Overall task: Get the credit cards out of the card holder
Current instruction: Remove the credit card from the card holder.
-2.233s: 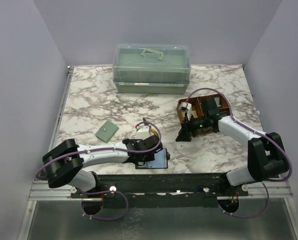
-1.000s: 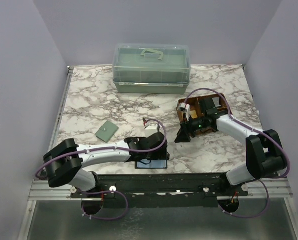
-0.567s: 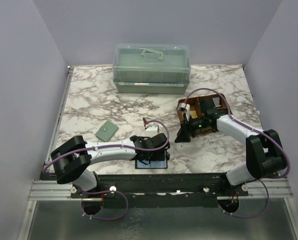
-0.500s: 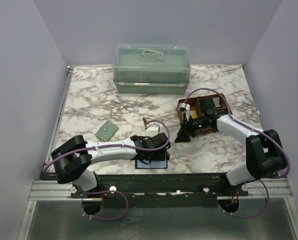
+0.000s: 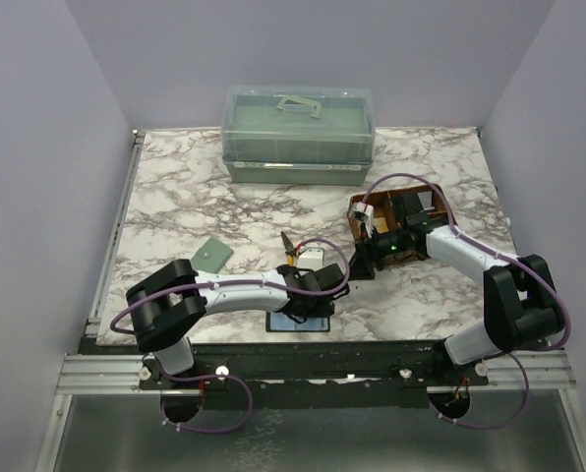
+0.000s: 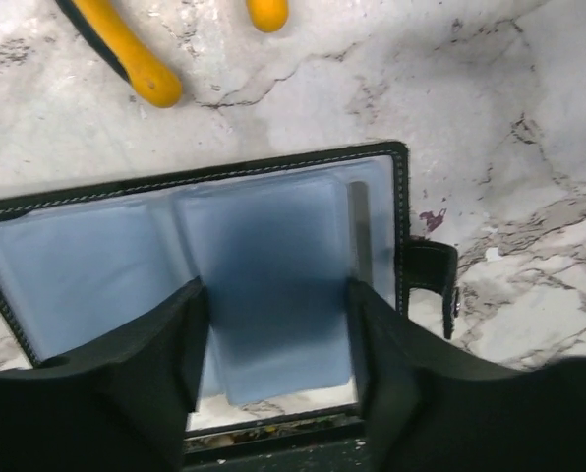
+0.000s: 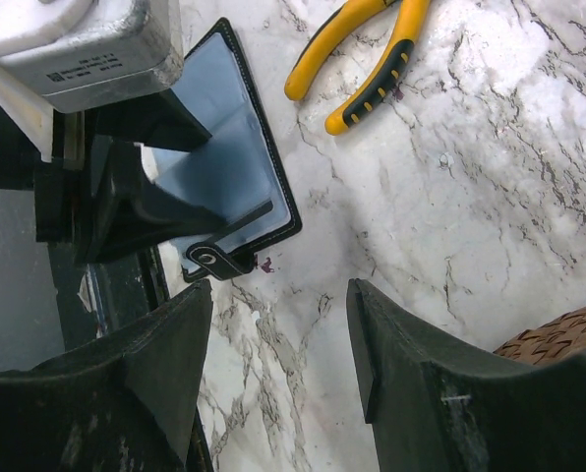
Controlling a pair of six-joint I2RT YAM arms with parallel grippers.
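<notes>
Left end effector (image 6: pixel 273 295) is down over the open card holder (image 6: pixel 77 265), jaws apart, nothing clamped. Holder lies flat, lining up, at the near edge of the worktop (image 5: pixel 175 211), snap tab (image 6: pixel 429 285) sticking out on its right side. Fingers (image 6: pixel 175 334) straddle the right-hand pocket. The blue-grey rectangle between them looks like a card (image 6: pixel 273 344) in its slot, its lower end reaching past the holder's near edge. Can't tell if the pads touch its sides.

Right end effector (image 7: pixel 278 324) hangs above the worktop to the holder's right, jaws released, empty. Yellow pliers (image 6: pixel 126 59) sit just beyond the holder, not in the way.

Step, my read: lining up the grasp on the first card. No card lies loose on the worktop, so extraction hasn't started.

Next move needs:
- pinch on the card only, not the pocket edges
- pull along the slot direction, low and straight
- holder is light and unpinned, so it will likely drag along; right arm could press down on the left half

Risk: thin card slips from the pads.
</notes>
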